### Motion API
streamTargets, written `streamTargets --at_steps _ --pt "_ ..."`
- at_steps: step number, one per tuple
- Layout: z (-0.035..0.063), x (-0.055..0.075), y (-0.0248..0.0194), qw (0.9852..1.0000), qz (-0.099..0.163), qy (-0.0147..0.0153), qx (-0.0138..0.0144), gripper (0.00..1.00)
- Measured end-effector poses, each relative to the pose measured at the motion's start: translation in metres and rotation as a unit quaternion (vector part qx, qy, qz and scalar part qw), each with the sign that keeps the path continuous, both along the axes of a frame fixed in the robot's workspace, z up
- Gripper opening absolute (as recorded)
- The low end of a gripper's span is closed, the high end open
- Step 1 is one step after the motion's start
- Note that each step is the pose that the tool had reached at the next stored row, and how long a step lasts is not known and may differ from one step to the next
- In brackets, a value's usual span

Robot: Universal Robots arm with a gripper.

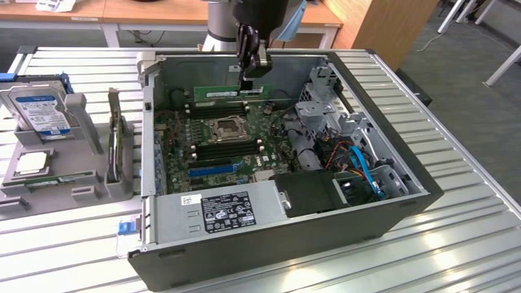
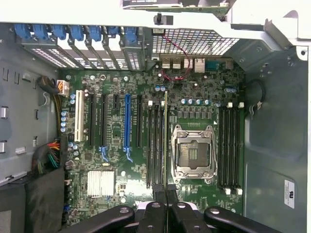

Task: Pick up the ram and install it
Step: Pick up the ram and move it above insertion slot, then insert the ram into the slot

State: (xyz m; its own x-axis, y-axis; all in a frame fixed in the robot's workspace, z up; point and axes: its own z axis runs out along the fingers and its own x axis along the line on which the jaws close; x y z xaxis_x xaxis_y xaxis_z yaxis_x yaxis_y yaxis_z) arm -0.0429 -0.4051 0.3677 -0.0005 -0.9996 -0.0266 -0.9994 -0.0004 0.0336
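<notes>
Long green circuit-board ram stick [image 1: 230, 91] picked up, not yet seated
Black gripper [image 1: 252, 72] clamped on it, over the black memory slots [image 2: 154, 145] beside the square silver processor socket [image 1: 226, 128].

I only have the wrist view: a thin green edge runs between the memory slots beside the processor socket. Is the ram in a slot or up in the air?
Observer: From the exterior view, the ram hangs above the motherboard, apparently not seated.
Operator: Is it level?
Observer: Roughly level. The gripper clamps its top edge off-centre, toward the exterior view's right.
Operator: Anything outside the case?
Observer: A grey holder on the exterior view's left carries a blue-labelled hard drive and a square processor chip.
</notes>
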Motion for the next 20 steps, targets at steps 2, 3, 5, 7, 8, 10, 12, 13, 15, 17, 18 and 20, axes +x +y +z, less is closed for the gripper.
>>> streamTargets --at_steps 2,3,5,7,8,10,12,13,15,17,18,20 --pt "-0.0010 0.000 0.0000 1.0000 0.000 -0.0001 0.0001 0.12" --pt "-0.0025 0.000 0.0000 1.0000 0.000 0.0000 0.0000 0.12" --pt "-0.0058 0.000 0.0000 1.0000 0.000 0.0000 0.0000 0.12" --pt "-0.0091 0.000 0.0000 1.0000 0.000 0.0000 0.0000 0.12" --pt "-0.0108 0.000 0.0000 1.0000 0.000 0.0000 0.0000 0.12" --pt "-0.0136 0.000 0.0000 1.0000 0.000 0.0000 0.0000 0.12" --pt "-0.0139 0.000 0.0000 1.0000 0.000 0.0000 -0.0001 0.12" --pt "-0.0139 0.000 0.0000 1.0000 0.000 0.0000 -0.0001 0.12" --pt "-0.0140 0.000 0.0000 1.0000 0.000 0.0000 0.0000 0.12" --pt "-0.0140 0.000 0.0000 1.0000 0.000 0.0000 0.0000 0.12" --pt "-0.0140 0.000 0.0000 1.0000 0.000 0.0000 0.0000 0.12" --pt "-0.0140 0.000 0.0000 1.0000 0.000 0.0000 0.0000 0.12"
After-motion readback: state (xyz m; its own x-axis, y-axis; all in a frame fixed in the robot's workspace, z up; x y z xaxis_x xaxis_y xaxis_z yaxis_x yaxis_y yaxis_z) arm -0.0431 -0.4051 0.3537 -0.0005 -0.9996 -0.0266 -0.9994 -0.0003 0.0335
